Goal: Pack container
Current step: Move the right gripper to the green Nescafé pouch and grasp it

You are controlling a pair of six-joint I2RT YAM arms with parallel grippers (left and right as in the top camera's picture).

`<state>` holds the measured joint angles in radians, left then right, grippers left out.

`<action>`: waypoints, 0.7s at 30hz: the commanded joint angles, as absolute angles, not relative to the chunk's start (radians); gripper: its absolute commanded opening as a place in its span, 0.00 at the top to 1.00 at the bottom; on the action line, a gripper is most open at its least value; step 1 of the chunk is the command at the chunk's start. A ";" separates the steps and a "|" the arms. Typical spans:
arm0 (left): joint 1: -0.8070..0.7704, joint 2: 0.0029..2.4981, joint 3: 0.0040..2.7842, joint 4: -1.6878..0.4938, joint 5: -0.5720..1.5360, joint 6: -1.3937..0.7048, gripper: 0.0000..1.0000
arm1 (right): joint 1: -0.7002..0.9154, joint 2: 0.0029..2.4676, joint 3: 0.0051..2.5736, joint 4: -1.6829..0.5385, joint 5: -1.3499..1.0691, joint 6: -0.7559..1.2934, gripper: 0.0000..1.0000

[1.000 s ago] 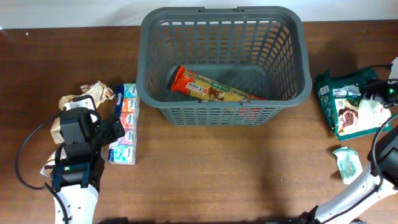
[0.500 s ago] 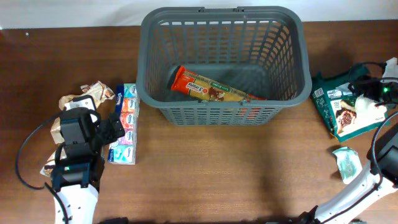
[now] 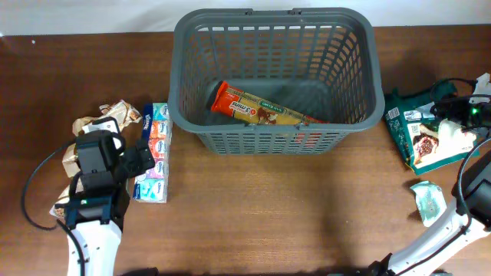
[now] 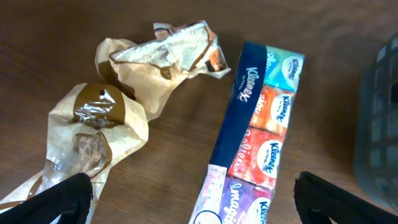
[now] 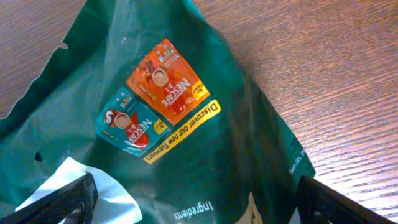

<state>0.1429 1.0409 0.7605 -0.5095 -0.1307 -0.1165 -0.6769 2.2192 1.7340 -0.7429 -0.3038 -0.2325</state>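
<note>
Sitting rear-centre on the wooden table (image 3: pixel 307 222), the large dark grey slotted plastic basket (image 3: pixel 184 100) holds one orange-ended snack bar (image 3: pixel 257 109). Left gripper (image 4: pixel 199 196) spread wide, empty, over the blue Kleenex tissue multipack (image 4: pixel 255 130) near the left edge. Right gripper (image 5: pixel 199 199) equally wide, empty, above the green Nescafé bag (image 5: pixel 186 124) at the right edge.

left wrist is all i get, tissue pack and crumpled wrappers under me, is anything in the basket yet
Observer: Yes, one orange snack bar lies on the base of the basket.
Operator: ok and where's the right gripper
Observer: The right gripper is open over a green Nescafe bag, right of the basket.
Operator: anything else on that side
Observer: A small pale green packet lies nearer the robot than the bag.
</note>
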 commanded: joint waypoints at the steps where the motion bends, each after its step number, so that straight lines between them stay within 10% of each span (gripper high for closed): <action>1: 0.147 1.065 0.755 -0.497 -0.117 -0.118 0.01 | -0.682 2.246 1.684 -0.756 -0.201 -0.228 0.01; 10: 0.147 1.076 0.755 -0.486 -0.117 -0.118 0.01 | -0.681 2.247 1.625 -0.743 -0.201 -0.228 0.02; 17: 0.147 1.076 0.755 -0.486 -0.117 -0.118 0.01 | -0.682 2.247 1.528 -0.685 -0.201 -0.231 0.27; 19: 0.147 1.076 0.755 -0.486 -0.117 -0.118 0.01 | -0.682 2.247 1.509 -0.668 -0.201 -0.231 0.39; 21: 0.147 1.076 0.755 -0.487 -0.117 -0.118 0.01 | -0.682 2.247 1.497 -0.653 -0.201 -0.243 0.73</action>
<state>0.1429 1.0725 0.7605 -0.4889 -0.1307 -0.1165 -0.6781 2.1574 1.5845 -0.6174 -0.3401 -0.2157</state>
